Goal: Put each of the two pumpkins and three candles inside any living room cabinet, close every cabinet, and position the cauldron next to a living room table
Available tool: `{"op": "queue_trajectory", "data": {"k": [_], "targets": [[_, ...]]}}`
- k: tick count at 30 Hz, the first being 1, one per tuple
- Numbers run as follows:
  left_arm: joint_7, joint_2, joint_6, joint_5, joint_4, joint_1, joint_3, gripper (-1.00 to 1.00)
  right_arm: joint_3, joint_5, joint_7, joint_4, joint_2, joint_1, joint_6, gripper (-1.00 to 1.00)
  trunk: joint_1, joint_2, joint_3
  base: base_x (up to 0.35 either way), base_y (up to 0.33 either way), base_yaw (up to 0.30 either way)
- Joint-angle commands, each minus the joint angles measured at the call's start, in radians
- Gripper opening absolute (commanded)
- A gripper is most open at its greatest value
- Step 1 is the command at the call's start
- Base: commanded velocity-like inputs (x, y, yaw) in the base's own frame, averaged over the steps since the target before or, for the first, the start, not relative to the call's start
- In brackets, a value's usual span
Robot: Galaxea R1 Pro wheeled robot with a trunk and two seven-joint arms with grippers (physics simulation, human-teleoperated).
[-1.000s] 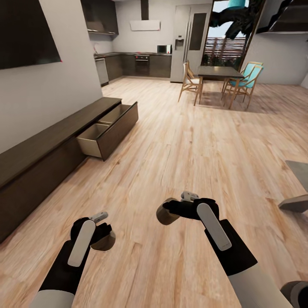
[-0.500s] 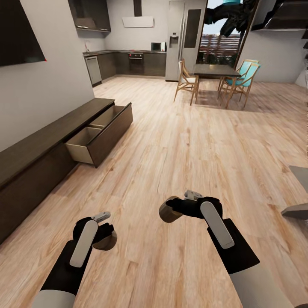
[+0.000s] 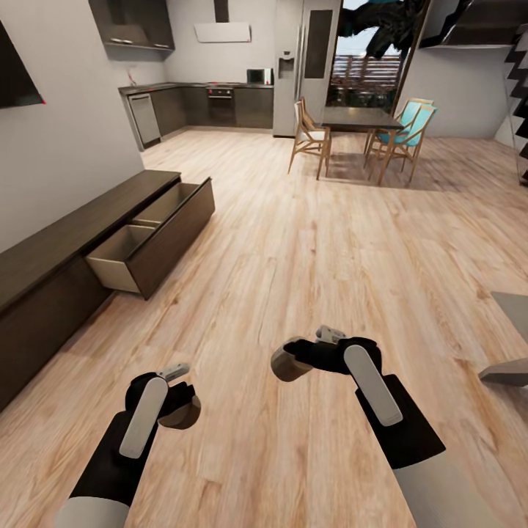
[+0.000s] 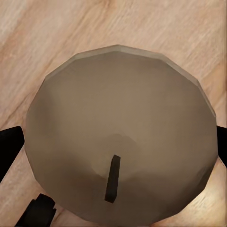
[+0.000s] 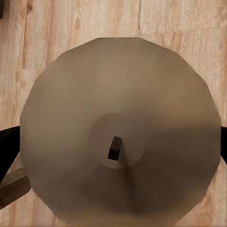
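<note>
Both forearms are black nearest the wooden floor, white toward the trunk; each black wrist carries a long rounded pale grey plate; small light grey fittings cap the black grippers.

Bare plank floor ahead, open drawer protruding left

Both arms reach forward low, left gripper and right gripper each clamped on a candle.
</note>
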Motion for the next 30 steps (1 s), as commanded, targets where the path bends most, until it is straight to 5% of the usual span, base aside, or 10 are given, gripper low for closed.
{"op": "queue_trajectory", "data": {"k": [1,30], "targets": [[0.01,0.0,0.002,0.009,-0.001,-0.001,-0.001,-1.0,0.001,-0.013,-0.01,-0.001,0.0,-0.001,0.001,-1.0,0.0,0.0,-0.001,0.051,-0.027,-0.001],[0.009,0.001,0.002,0.021,-0.001,-0.001,-0.001,-1.0,-0.035,-0.026,-0.01,-0.003,0.005,-0.001,0.001,-1.0,0.0,0.0,0.011,0.03,-0.002,-0.24]]}}
